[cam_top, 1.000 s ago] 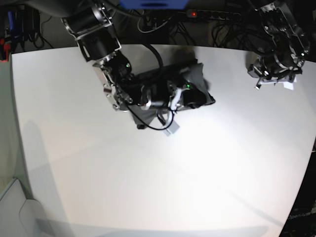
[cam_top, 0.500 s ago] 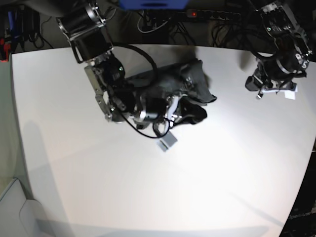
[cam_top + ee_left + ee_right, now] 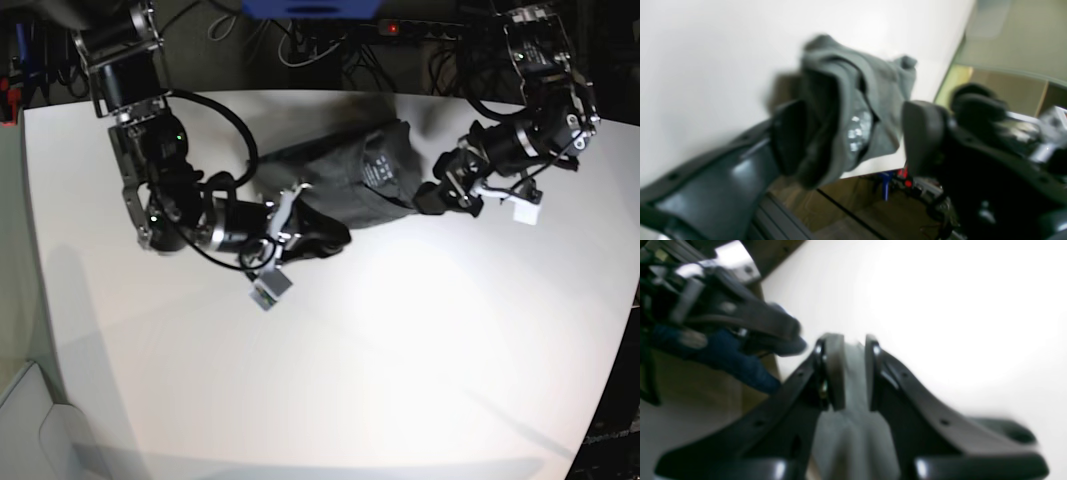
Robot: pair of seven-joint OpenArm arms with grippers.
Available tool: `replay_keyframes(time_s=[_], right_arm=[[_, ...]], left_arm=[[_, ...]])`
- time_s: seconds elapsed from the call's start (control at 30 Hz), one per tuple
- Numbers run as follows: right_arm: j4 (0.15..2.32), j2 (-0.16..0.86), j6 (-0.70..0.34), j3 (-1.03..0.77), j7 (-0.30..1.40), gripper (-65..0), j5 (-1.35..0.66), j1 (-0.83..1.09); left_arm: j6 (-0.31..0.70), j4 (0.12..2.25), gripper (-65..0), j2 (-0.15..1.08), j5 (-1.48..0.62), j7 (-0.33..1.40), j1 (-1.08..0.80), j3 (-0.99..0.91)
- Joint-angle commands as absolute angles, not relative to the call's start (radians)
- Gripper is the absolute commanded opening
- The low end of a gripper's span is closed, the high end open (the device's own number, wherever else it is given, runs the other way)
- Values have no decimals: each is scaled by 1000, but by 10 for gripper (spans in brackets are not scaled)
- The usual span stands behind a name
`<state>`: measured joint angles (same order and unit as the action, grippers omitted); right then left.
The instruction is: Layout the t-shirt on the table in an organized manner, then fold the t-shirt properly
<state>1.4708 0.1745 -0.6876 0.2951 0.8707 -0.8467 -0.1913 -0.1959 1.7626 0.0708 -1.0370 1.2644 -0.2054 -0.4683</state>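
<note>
One crumpled dark charcoal-grey cloth t-shirt (image 3: 350, 180) near the far edge of the broad white matte counter (image 3: 400, 350); wide bare surface toward the near side. Two arms: right gripper (image 3: 849, 373) jaws nearly closed, empty; left gripper (image 3: 853, 133) jaws spread wide, nothing between. Cables beyond far edge.

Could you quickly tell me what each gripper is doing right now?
Left gripper: open and empty above the t-shirt.
Right gripper: nearly shut and empty.
</note>
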Motion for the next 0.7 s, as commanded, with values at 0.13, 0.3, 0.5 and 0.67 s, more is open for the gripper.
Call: replay_keyframes(time_s=[0.13, 0.3, 0.5, 0.67], right_arm=[[1489, 183, -698, 157, 892, -463, -877, -176], [1504, 211, -698, 65, 898, -395, -877, -136], [1547, 251, -698, 15, 906, -394, -877, -117], [1547, 252, -698, -87, 963, -394, -877, -114]], left_arm=[[-214, 1770, -128, 87, -1038, 1168, -197, -355], [-214, 1768, -128, 111, -889, 1069, -196, -199], [-217, 1722, -128, 104, -782, 1046, -165, -131], [-217, 1612, -128, 105, -773, 1043, -140, -119]])
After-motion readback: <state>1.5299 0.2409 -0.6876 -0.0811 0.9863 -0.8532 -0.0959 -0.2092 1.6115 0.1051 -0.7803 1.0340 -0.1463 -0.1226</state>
